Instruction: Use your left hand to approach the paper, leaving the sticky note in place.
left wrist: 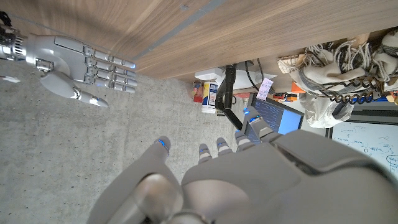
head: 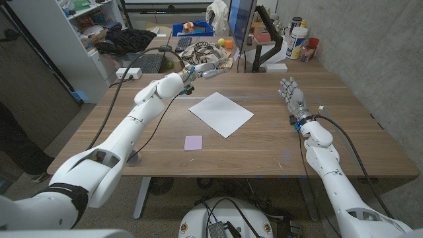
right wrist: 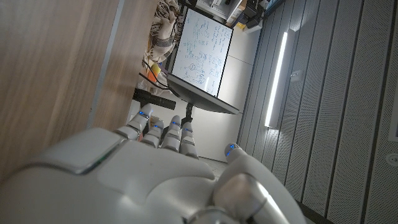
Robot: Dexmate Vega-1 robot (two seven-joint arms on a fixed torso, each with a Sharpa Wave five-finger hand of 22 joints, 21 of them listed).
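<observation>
While the white square sheet of paper lies flat near the middle of the wooden table, turned corner-on to the front edge, the small lilac sticky note sits apart from it, nearer that edge. The left hand hangs by the far edge, fingers extended, holding nothing. The right hand hovers toward the right edge, fingers straight, empty.
</observation>
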